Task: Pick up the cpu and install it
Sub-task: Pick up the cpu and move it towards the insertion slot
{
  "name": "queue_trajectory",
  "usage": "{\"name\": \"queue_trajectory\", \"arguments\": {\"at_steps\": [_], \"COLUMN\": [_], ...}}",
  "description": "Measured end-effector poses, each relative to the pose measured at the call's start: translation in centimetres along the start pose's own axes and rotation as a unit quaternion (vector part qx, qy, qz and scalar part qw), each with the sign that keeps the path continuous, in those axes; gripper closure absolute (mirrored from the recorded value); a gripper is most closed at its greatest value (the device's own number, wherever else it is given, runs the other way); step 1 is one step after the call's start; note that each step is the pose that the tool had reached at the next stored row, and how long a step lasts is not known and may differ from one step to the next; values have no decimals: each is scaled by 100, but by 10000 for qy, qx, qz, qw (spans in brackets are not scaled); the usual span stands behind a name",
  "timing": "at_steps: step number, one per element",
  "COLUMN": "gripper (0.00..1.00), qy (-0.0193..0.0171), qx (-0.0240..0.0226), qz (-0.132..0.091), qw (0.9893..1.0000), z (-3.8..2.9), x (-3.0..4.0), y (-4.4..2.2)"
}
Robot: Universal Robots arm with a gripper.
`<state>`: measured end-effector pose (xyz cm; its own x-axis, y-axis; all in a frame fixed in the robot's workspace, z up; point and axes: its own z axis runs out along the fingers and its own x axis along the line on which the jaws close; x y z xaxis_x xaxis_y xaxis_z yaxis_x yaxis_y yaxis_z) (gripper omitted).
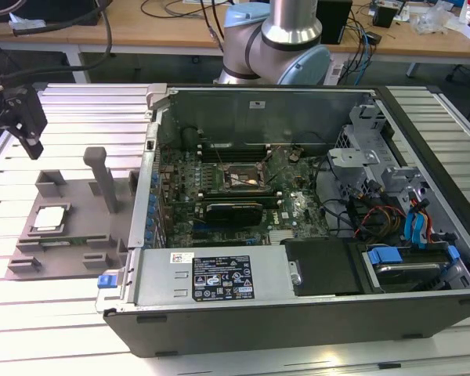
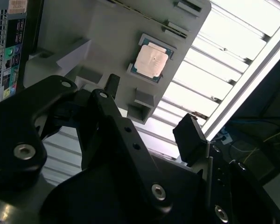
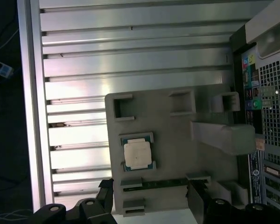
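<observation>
The cpu (image 1: 48, 218) is a small square chip with a shiny metal top. It lies flat in a recess of the grey plastic tray (image 1: 78, 200), at the exterior view's left, and shows in both wrist views (image 2: 151, 59) (image 3: 137, 154). My gripper (image 1: 25, 125) hangs above the tray, well above the cpu. In both wrist views the black fingers (image 2: 192, 135) (image 3: 196, 198) stand apart, and the gripper (image 2: 151, 112) (image 3: 151, 193) is open with nothing held. The motherboard's socket (image 1: 243, 178) lies inside the open computer case (image 1: 298, 196).
The tray carries raised blocks, a tall grey post (image 1: 103, 178) and a long dark card (image 3: 154, 183) in a slot. The case wall (image 1: 145, 196) rises right beside the tray. Slatted metal table (image 1: 86, 110) surrounds both; cables, drive bays and a power supply fill the case.
</observation>
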<state>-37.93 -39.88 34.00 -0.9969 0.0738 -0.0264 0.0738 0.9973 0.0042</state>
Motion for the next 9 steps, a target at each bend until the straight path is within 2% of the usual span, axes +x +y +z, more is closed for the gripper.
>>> {"name": "queue_trajectory", "arguments": {"at_steps": [2,9], "gripper": [26,26], "qy": [0,0], "qx": [0,0], "qz": [0,0], "qw": [10000,10000], "z": [43,69], "x": [1,2], "y": [0,0]}}
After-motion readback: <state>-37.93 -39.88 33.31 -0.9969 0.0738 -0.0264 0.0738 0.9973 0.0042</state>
